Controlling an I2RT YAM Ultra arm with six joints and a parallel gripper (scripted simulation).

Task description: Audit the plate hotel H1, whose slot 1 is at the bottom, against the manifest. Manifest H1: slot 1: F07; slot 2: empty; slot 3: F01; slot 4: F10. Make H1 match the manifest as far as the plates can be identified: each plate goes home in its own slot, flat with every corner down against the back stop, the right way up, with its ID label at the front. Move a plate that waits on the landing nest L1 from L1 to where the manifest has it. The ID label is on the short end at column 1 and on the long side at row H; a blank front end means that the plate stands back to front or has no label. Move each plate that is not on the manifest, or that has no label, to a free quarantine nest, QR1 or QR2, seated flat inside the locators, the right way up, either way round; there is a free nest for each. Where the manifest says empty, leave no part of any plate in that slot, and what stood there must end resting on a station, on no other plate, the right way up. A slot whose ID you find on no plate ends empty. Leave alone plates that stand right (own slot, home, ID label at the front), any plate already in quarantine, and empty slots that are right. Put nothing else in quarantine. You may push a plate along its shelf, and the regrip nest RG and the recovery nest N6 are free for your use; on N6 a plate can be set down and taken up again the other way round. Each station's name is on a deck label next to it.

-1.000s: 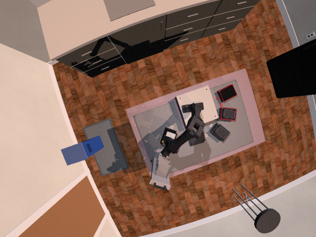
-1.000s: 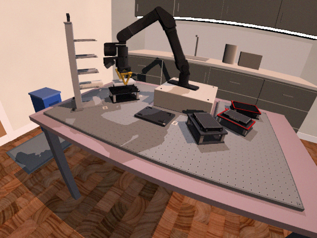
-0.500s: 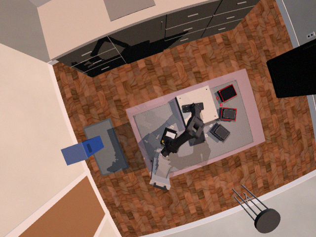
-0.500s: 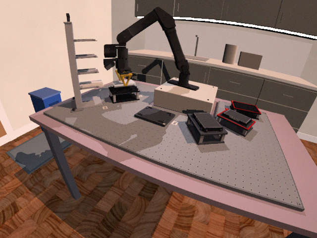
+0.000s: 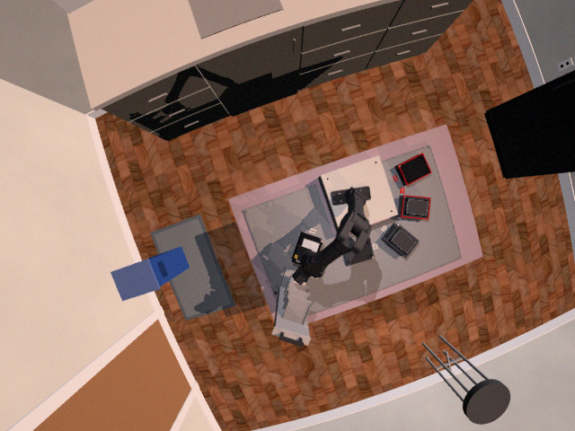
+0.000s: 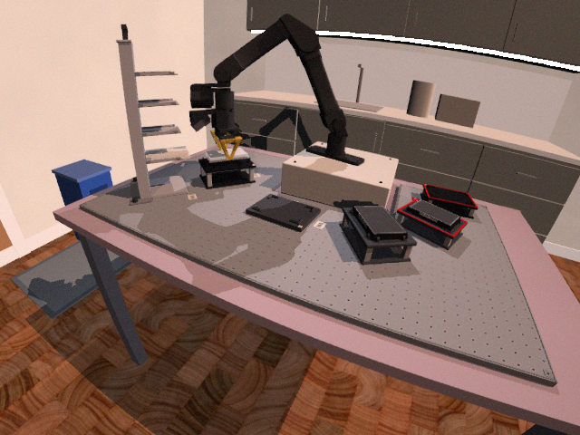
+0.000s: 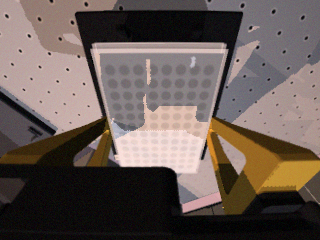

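Observation:
My gripper (image 6: 226, 153) (image 7: 159, 120) points down at the black raised nest (image 6: 241, 164) (image 7: 160, 25) beside the rack. Its yellow fingers are shut on the long sides of a clear, pale well plate (image 5: 310, 244) (image 6: 215, 155) (image 7: 155, 90). The plate is level, at or just above the nest top; any gap is too small to tell. I see no readable label on it. Rack H1 (image 5: 290, 331) (image 6: 130, 117) stands at the left in the exterior view. Its lowest shelf appears to carry a pale plate (image 6: 166, 155); the upper shelves' contents are unclear.
A low black nest (image 6: 283, 210) lies mid-deck. A dark raised nest (image 5: 390, 245) (image 6: 352, 236) carries a dark plate-like piece (image 5: 402, 240) (image 6: 379, 220). One red-rimmed nest (image 6: 399, 217) carries another dark piece (image 5: 417, 206) (image 6: 434, 213); the far red-rimmed nest (image 5: 414, 169) (image 6: 449, 195) looks bare.

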